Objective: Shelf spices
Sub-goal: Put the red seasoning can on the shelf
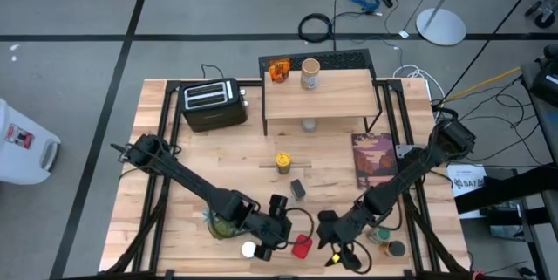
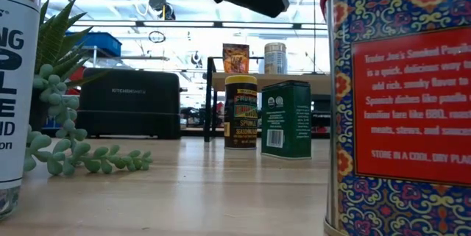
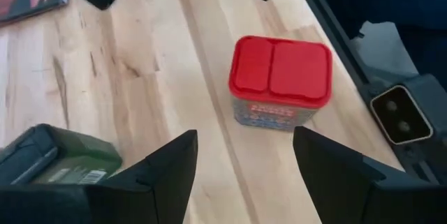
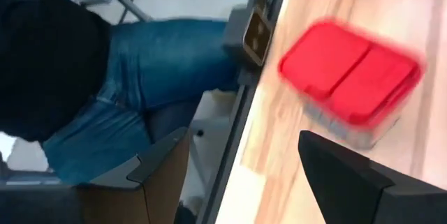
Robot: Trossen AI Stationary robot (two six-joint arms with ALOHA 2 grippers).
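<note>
Hovering low over the near edge of the table (image 1: 174,158), both grippers flank a red tin (image 1: 302,246) that stands upright between them. From above, the left gripper (image 1: 281,225) sits just beside the tin on its left, the right gripper (image 1: 336,232) a little farther off on its right, so the left looks the nearer of the two. Through the left wrist camera the tin (image 3: 281,83) lies straight ahead of the spread fingers (image 3: 160,175), not yet between them; its flat red lid faces up and its longer side runs across the gap. The right gripper's fingers (image 4: 157,168) are spread too and hold nothing, with the tin (image 4: 349,77) ahead and off to one side. Both arms reach in from the table's left and right sides, bent low. The shelf (image 1: 319,95) stands well away at the far side, already carrying an amber jar (image 1: 278,71) and a tan-lidded jar (image 1: 309,73).
</note>
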